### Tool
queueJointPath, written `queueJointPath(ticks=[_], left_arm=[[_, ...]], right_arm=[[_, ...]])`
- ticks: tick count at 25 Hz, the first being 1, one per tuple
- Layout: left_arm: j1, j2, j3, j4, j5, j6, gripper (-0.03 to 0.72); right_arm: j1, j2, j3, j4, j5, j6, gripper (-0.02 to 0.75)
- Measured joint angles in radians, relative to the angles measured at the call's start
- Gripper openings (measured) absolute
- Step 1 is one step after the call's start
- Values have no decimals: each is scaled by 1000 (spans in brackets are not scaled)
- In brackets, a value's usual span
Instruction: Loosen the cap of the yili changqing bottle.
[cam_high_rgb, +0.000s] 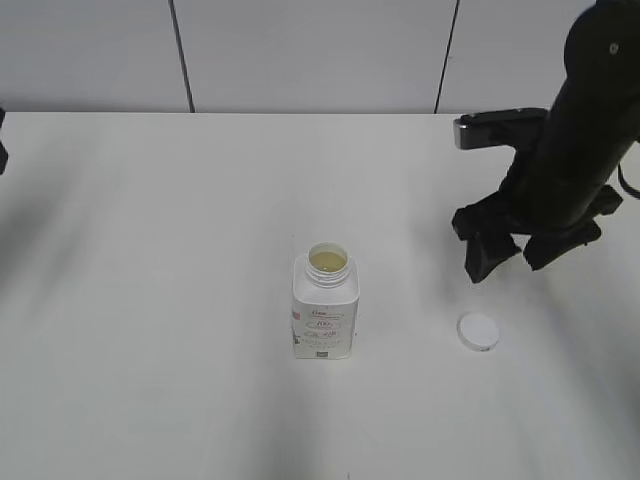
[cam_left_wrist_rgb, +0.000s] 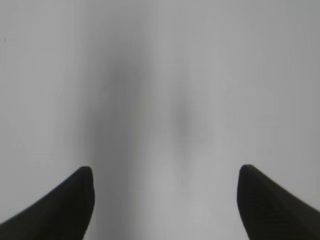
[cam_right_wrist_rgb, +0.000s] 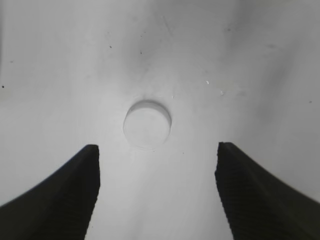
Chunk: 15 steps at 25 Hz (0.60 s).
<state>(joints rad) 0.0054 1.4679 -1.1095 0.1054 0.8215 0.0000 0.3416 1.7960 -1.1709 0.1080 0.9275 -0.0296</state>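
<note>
The small white yili changqing bottle (cam_high_rgb: 324, 308) stands upright at the middle of the white table, its neck uncovered with yellowish liquid showing inside. The round white cap (cam_high_rgb: 478, 332) lies flat on the table to the bottle's right; it also shows in the right wrist view (cam_right_wrist_rgb: 147, 124). My right gripper (cam_high_rgb: 505, 256) is open and empty, raised above and a little behind the cap; its jaws (cam_right_wrist_rgb: 157, 160) stand wide apart with the cap just beyond them. My left gripper (cam_left_wrist_rgb: 165, 177) is open and empty over bare table; only a sliver of that arm shows at the exterior view's left edge.
The white table (cam_high_rgb: 150, 300) runs back to a grey panelled wall (cam_high_rgb: 300, 50). The black right arm (cam_high_rgb: 580, 130) stands over the table's right side.
</note>
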Motion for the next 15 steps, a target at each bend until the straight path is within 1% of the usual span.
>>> queueJointPath(ticks=[7,10,13,15], left_arm=[[0,0,-118,-23,212,36,501],[0,0,-177,-25,292,45,500],[0,0,-229,-25,368,57,499],[0,0,-262,-25,387,62,499]], right_arm=[[0,0,-261,-56,246,65,568],[0,1,-390,-60,278,71,568],[0,-4,-487,-60,281,72,568],[0,-8,-537,-60,282,72,568]])
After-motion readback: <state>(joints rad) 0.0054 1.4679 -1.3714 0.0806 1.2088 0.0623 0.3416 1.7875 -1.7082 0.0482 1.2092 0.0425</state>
